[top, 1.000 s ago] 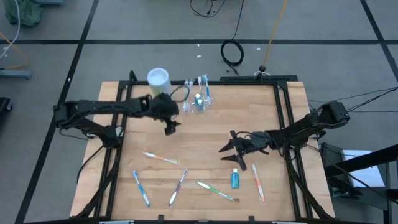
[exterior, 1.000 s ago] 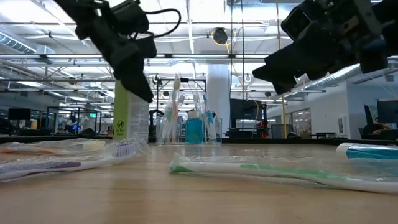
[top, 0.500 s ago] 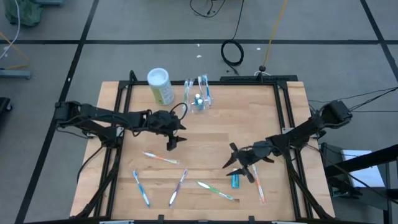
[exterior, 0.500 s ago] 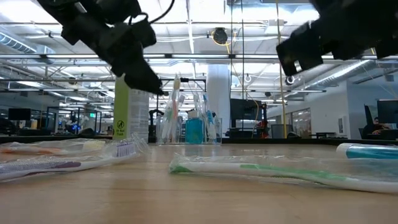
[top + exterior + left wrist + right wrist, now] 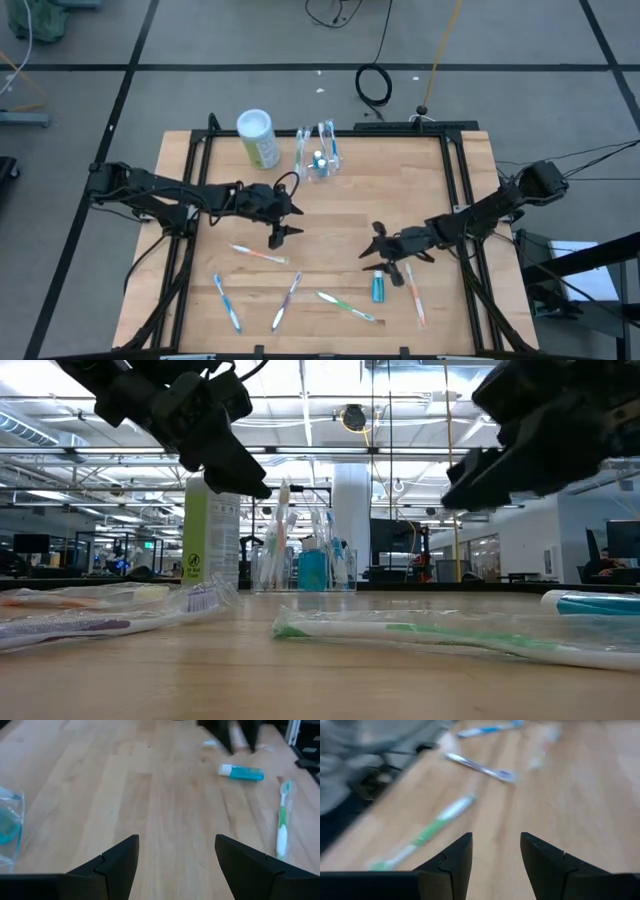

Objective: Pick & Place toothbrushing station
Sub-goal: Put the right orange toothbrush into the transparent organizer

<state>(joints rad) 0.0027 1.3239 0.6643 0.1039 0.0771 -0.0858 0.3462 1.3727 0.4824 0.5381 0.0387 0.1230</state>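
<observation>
The toothbrushing station [image 5: 318,160], a clear compartmented holder with upright brushes and a blue tube in it, stands near the table's far edge, just beside the green canister [image 5: 257,138] with its white lid. Nothing touches it. The left gripper [image 5: 281,235] hangs over bare wood well short of it, fingers spread apart and empty; its wrist view catches only the holder's clear corner at the picture's edge. The right gripper [image 5: 383,251] hovers on the other side, above the loose blue toothpaste tube [image 5: 378,287] and near a green toothbrush [image 5: 346,306], its fingers parted with nothing between them. Other toothbrushes lie scattered along the near part of the table [image 5: 400,180]. If the holder is the next target, the left arm looks better placed: it should approach level, straddle one thin wall rather than the brushes, and close gently, since clear plastic is slippery and the loaded holder may tip.
</observation>
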